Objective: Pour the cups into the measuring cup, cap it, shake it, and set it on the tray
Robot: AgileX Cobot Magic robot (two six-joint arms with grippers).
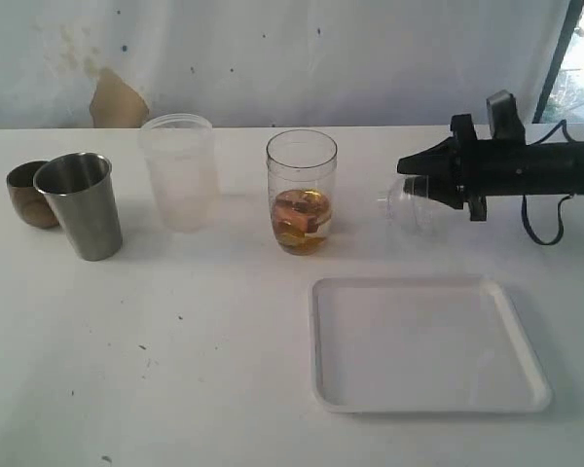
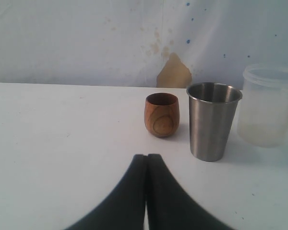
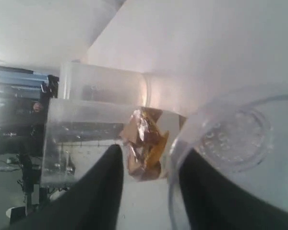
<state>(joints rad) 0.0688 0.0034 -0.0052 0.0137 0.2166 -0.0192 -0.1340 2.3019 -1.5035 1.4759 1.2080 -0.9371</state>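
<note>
The clear measuring cup [image 1: 301, 170] stands upright mid-table with brown and golden pieces in its bottom; it has no cap on. My right gripper [image 1: 409, 177] hovers to its right, jaws apart, with a small clear dome lid [image 1: 409, 209] right at its fingertips. In the right wrist view the lid [image 3: 235, 139] lies against one finger of the gripper [image 3: 150, 152], with the measuring cup [image 3: 81, 143] beyond. The steel tumbler [image 1: 82, 206], wooden cup [image 1: 27, 195] and frosted cup [image 1: 180, 175] stand at the left. My left gripper [image 2: 147, 157] is shut on nothing, short of the wooden cup [image 2: 162, 115] and tumbler [image 2: 213, 122].
The white tray [image 1: 423, 341] lies flat near the table's front right, below the right arm. The frosted cup [image 2: 268, 108] stands just beyond the tumbler in the left wrist view. A white wall backs the table.
</note>
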